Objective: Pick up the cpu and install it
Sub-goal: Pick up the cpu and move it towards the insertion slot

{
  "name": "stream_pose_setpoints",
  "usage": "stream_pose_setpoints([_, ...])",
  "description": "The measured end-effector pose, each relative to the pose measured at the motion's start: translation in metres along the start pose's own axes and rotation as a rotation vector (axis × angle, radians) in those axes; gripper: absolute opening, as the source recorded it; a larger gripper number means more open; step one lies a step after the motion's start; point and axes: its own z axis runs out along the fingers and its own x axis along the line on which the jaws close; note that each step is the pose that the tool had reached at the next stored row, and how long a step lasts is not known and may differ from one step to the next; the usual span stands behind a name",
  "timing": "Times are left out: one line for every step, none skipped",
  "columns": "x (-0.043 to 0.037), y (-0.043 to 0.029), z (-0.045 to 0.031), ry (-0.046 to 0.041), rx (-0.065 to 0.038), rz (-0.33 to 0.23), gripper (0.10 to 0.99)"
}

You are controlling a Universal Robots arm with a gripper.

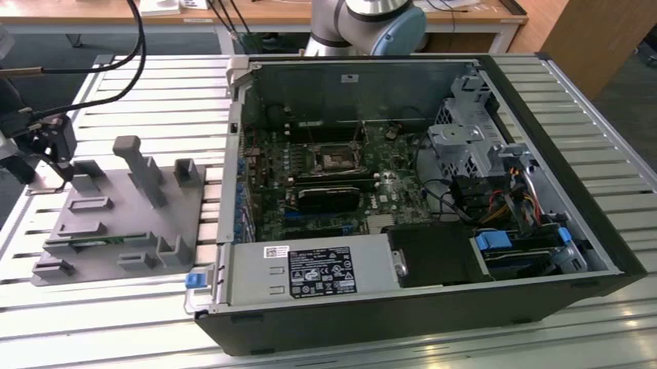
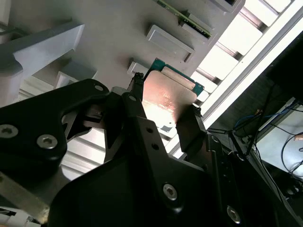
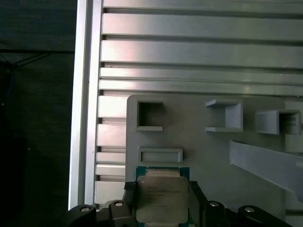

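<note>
Gripper (image 3: 162, 202) of mine is closed on the cpu (image 3: 160, 195), fingers (image 3: 129, 199) pressing two opposite edges, over the fixture (image 3: 203, 156). The socket (image 1: 337, 160) lies well apart, toward the exterior view's right.

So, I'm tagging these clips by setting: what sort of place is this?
Probably a robotics lab or workshop bench for PC assembly: an open computer case lies on a slatted aluminium table, beside a grey fixture plate, and the gripper holds the cpu over that plate.
</note>
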Motion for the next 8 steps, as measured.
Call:
stream_pose_setpoints([0.0000,0.0001,-0.0017,-0.0001,0.000,0.000,0.529])
stream_pose_setpoints([0.0000,0.0002,-0.0033,-0.0001,0.000,0.000,0.529])
stream_pose_setpoints([0.0000,0.0003,-0.0049,-0.0001,0.000,0.000,0.529])
stream_pose_setpoints([0.0000,0.0004,-0.0066,-0.0001,0.000,0.000,0.529])
stream_pose_setpoints([0.0000,0.0005,-0.0082,-0.0001,0.000,0.000,0.529])
stream_pose_setpoints([0.0000,0.0006,-0.0099,-0.0001,0.000,0.000,0.529])
stream_pose_setpoints([0.0000,0.0007,-0.0113,-0.0001,0.000,0.000,0.529])
stream_pose_setpoints([0.0000,0.0009,-0.0125,0.0000,0.000,0.000,0.529])
